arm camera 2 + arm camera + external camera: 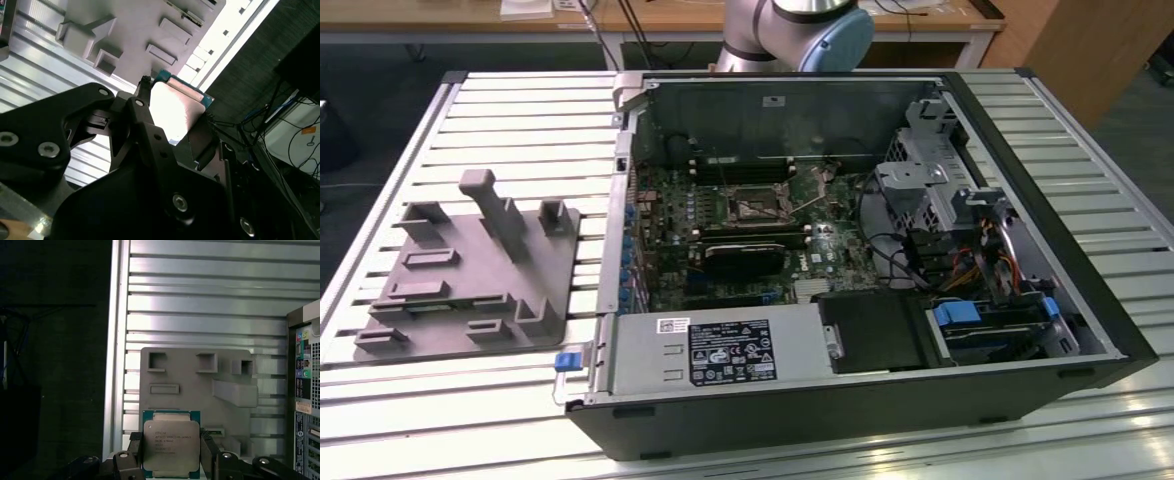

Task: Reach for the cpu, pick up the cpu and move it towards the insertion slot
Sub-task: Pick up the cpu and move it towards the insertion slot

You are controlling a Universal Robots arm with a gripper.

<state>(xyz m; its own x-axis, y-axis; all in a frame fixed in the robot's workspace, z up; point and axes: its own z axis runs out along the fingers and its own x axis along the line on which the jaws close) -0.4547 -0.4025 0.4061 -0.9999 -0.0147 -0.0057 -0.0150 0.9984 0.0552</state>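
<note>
Quick status from us: the gripper (171,452) is clamped on the cpu (171,445), one finger (134,452) on each side edge, metal face towards the first wrist view's camera. The chip sits clear of the grey plastic block (195,390), raised off it and hanging over one of the block's edges. The second wrist view shows the same grip from the side, with the cpu (175,107) pinched between the black fingers.

In the exterior view, the insertion slot (755,208) is well apart from the grey plastic block (467,270), on the other side of the computer case (787,420) wall from it.

What worries us:
- It's an edge-only pinch on a thin, smooth chip. We reckon a jerk could let it slip or rotate in the jaws.
- The case wall stands between the block and the slot, so a low path could clip it.
- If the chip arrives tilted, the socket could get damaged.
</note>
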